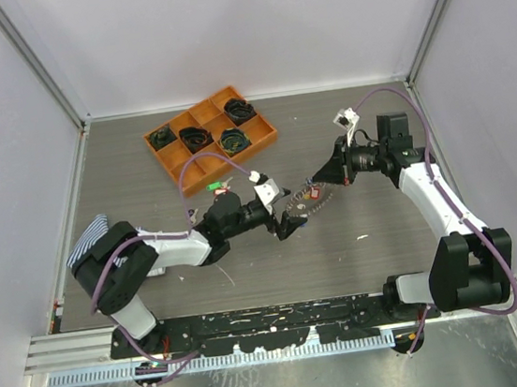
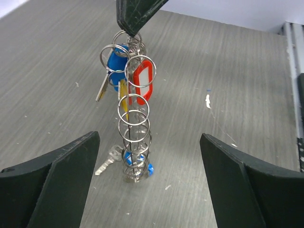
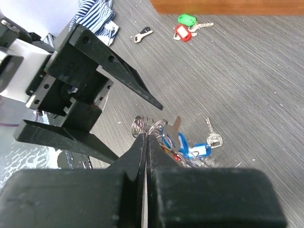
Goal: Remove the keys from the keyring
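Where right gripper (image 3: pixel 146 137) pinches, keyring (image 2: pixel 134 126) hangs straight down

R gripper (image 3: pixel 146 137) pinches keyring (image 3: pixel 153 127) w/ keys (image 3: pixel 183 142), btwn L gripper's (image 3: pixel 140 135) spread fingers (image 3: pixel 111 64).

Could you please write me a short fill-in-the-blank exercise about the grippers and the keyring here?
1. The right gripper holds the keyring by its ____ end.
2. The left gripper faces it with jaws ____.
3. The tray at the back is coloured ____.
Missing words: top; open; orange.
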`<control>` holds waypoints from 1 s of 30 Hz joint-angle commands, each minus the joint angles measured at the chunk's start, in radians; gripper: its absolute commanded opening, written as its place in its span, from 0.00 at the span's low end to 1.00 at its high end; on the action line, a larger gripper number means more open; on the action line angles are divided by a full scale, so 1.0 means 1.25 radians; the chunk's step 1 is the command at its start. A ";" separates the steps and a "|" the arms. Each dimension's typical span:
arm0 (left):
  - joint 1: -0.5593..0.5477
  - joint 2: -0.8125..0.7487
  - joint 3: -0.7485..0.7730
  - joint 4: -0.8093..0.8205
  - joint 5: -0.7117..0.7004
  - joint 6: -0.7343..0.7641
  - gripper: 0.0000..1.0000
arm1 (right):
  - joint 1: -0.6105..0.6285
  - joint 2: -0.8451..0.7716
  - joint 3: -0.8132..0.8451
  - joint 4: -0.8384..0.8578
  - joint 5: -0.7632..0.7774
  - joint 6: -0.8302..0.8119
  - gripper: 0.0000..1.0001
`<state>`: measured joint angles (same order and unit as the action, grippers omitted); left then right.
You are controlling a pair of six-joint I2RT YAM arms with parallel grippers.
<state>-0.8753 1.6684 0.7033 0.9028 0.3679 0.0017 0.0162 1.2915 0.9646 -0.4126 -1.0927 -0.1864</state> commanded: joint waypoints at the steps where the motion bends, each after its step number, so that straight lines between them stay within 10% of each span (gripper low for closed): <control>1: -0.024 0.035 0.003 0.121 -0.105 0.049 0.88 | 0.009 -0.010 -0.006 0.086 -0.051 0.055 0.01; 23: -0.030 0.158 0.052 0.252 -0.126 0.034 0.56 | 0.010 -0.007 -0.018 0.112 -0.082 0.084 0.01; 30: -0.030 0.145 0.044 0.246 -0.124 0.037 0.02 | 0.010 -0.006 -0.021 0.113 -0.082 0.084 0.01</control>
<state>-0.9104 1.8683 0.7383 1.1187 0.2096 0.0360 0.0246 1.2919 0.9348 -0.3195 -1.1511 -0.0952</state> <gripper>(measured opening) 0.163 0.034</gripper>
